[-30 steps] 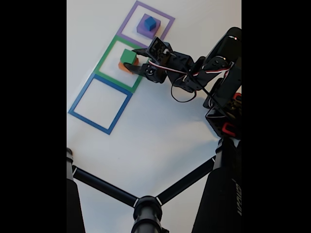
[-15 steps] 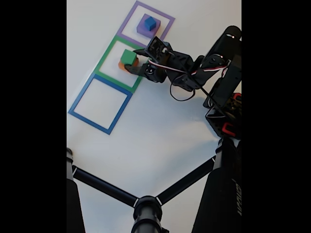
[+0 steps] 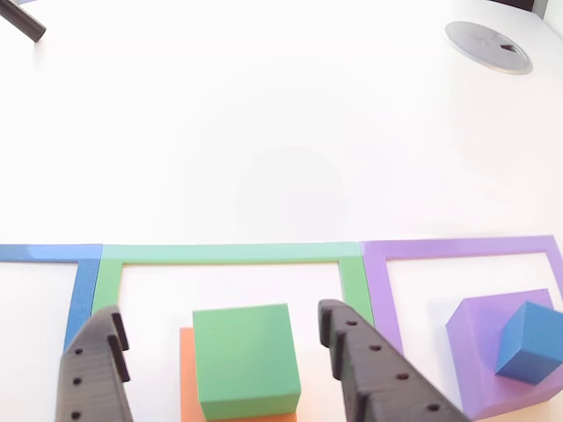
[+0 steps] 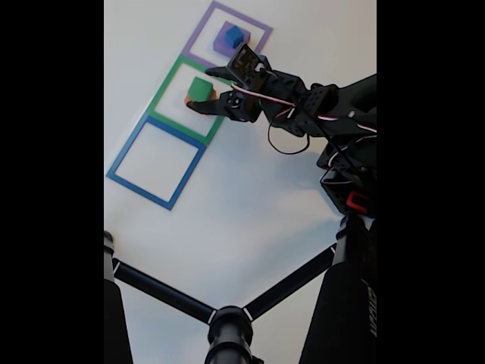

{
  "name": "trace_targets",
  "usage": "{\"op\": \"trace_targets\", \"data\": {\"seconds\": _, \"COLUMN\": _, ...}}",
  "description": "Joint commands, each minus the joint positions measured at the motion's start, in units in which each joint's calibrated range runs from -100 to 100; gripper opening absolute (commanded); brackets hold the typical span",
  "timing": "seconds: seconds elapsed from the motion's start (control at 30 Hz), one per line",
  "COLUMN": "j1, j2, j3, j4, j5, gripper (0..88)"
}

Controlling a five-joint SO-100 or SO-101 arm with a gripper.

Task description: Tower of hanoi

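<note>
**Tool straddling green block**

Tool (image 3: 220,369) jaws apart, one on either side of the green block (image 3: 244,359), which sits on the orange block (image 3: 186,374) inside the green outline (image 3: 229,254). Looks rigid, light, smooth-sided: pinch flat opposite faces mid-height.

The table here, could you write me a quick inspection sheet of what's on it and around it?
Surface: white table, with flat blue, green and purple square outlines in a row.
Job's things: green block on orange block inside the green outline; blue cube on purple block inside the purple outline.
Clutter: grey disc on the table.
Grippers: gripper open, fingers either side of the green block.
Cables: loose wires along the arm.
Surroundings: black tripod legs.
</note>
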Motion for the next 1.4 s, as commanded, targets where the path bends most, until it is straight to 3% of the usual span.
{"op": "trace_targets", "data": {"seconds": 0.0, "j1": 2.21, "j2": -21.42, "j3": -9.84, "j4": 31.27, "j5": 0.0, "gripper": 6.3}}
{"op": "trace_targets", "data": {"seconds": 0.03, "j1": 2.59, "j2": -24.49, "j3": -12.57, "j4": 37.75, "j5": 0.0, "gripper": 0.7}}
{"op": "trace_targets", "data": {"seconds": 0.33, "j1": 7.1, "j2": -37.49, "j3": -55.3, "j4": 96.38, "j5": 0.0, "gripper": 0.2}}
{"op": "trace_targets", "data": {"seconds": 0.53, "j1": 14.58, "j2": -32.08, "j3": -85.57, "j4": 120.1, "j5": 0.0, "gripper": 0.2}}
{"op": "trace_targets", "data": {"seconds": 0.87, "j1": 29.73, "j2": -31.35, "j3": -88.75, "j4": 122.93, "j5": 0.0, "gripper": 0.2}}
{"op": "trace_targets", "data": {"seconds": 1.2, "j1": 37.11, "j2": -31.03, "j3": -82.39, "j4": 121.88, "j5": 0.0, "gripper": 0.7}}
{"op": "trace_targets", "data": {"seconds": 1.37, "j1": 40.66, "j2": -33.21, "j3": -64.39, "j4": 110.79, "j5": 0.0, "gripper": 18.9}}
